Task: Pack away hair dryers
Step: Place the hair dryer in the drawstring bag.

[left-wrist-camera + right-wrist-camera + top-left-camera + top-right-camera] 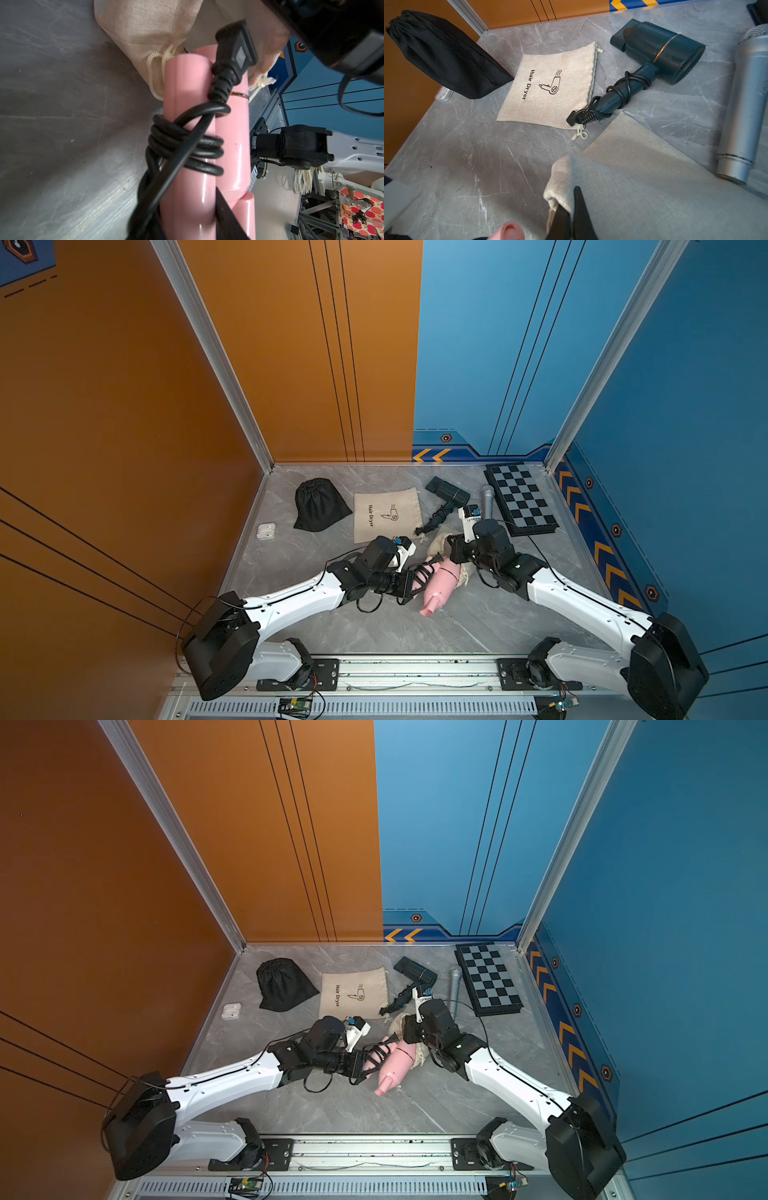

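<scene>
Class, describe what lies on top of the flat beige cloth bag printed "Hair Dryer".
The black plug of the dark plastic hair dryer rests on one corner of the flat beige cloth bag. Its inside is hidden.

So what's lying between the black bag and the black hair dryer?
A flat beige bag printed "Hair Dryer" lies between the black bag and the black hair dryer. It shows in both top views.
</scene>
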